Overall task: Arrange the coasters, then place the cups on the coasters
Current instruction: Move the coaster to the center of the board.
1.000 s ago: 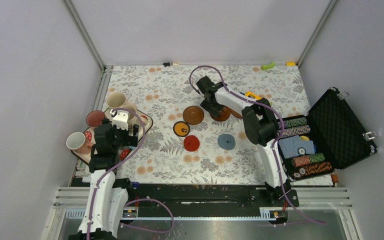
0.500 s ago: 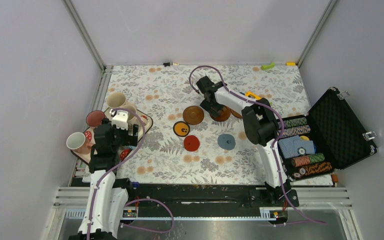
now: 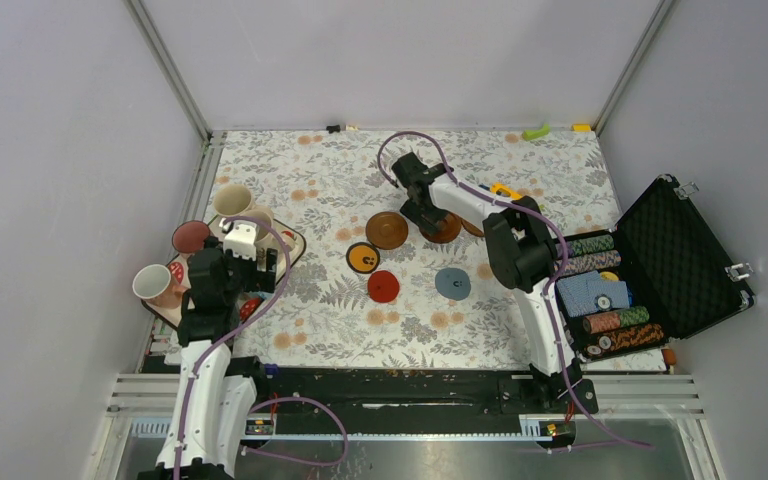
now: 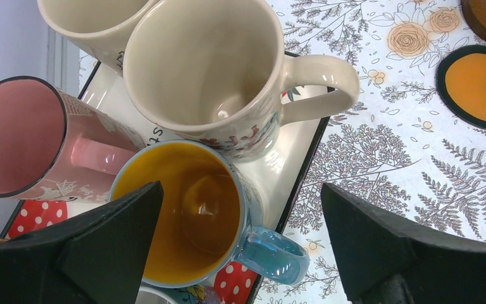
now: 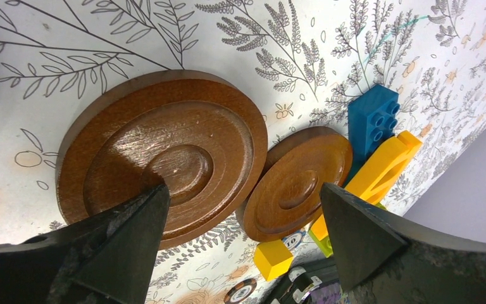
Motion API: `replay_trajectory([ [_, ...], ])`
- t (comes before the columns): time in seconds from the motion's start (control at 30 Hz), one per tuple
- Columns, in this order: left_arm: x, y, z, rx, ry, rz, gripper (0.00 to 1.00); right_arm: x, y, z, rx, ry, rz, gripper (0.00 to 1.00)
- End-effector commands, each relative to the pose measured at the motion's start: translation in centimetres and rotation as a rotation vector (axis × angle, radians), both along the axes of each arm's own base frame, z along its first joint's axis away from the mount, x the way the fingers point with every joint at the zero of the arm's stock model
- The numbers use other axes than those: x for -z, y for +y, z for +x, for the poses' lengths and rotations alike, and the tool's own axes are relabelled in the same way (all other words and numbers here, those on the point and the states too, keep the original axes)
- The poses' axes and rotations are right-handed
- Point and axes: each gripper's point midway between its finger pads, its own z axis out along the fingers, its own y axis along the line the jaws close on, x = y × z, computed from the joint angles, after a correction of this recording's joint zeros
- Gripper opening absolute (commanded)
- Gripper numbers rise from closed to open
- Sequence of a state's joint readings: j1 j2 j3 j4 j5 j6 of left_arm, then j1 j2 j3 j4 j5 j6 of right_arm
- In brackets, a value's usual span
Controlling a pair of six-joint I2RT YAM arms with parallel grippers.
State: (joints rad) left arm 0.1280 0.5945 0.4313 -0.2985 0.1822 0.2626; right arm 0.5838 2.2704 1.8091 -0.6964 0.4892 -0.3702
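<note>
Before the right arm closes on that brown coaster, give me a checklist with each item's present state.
1. Right jaws open: ok, spread wide over the big brown coaster.
2. Coaster free of neighbours: not ok, a second brown coaster lies against its rim.
3. Clutter nearby: not ok, a blue brick and a yellow brick crowd that second coaster.
4. Other coasters flat and apart: ok for the red coaster and grey-blue coaster, but the orange coaster lies against another brown coaster.
5. Left jaws open: ok, spread above the blue mug.
6. Blue mug free to lift: cannot tell, the cream mug sits very close.
</note>
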Motion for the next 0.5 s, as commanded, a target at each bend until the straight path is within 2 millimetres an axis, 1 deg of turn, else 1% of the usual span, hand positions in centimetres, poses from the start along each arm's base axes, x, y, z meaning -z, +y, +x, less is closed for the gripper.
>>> replay_trajectory([
  [0.0, -1.8, 0.2, 0.7, -0.001, -0.075, 0.009, 0.99, -3.6, -0.1, -0.2, -0.027, -0.060, -0.034, 0.97],
  [0.07, -1.7, 0.1, 0.7, 0.001, -0.073, 0.008, 0.99, -7.8, -0.2, 0.1, -0.040, -0.161, 0.009, 0.97],
  [0.1, -1.7, 0.1, 0.7, 0.000, -0.070, 0.008, 0.99, -10.0, -0.2, 0.0, -0.048, -0.206, 0.044, 0.98],
  [0.2, -1.6, 0.2, 0.6, -0.005, -0.065, 0.006, 0.99, -16.1, 0.1, -1.2, -0.074, -0.306, 0.177, 0.98],
  [0.27, -1.7, 0.1, 0.6, -0.001, -0.072, 0.005, 0.99, -19.1, 0.1, -2.5, -0.090, -0.348, 0.256, 0.99],
  [0.33, -1.7, 0.0, 0.7, 0.007, -0.072, 0.003, 0.99, -21.2, 0.0, -3.8, -0.097, -0.378, 0.320, 1.00],
  [0.43, -1.7, -0.2, 0.7, 0.015, -0.068, 0.000, 0.99, -22.8, -0.7, -5.9, -0.076, -0.399, 0.395, 1.00],
  [0.47, -1.7, -0.2, 0.7, 0.016, -0.067, 0.000, 0.99, -23.0, -0.9, -6.6, -0.067, -0.399, 0.423, 1.00],
])
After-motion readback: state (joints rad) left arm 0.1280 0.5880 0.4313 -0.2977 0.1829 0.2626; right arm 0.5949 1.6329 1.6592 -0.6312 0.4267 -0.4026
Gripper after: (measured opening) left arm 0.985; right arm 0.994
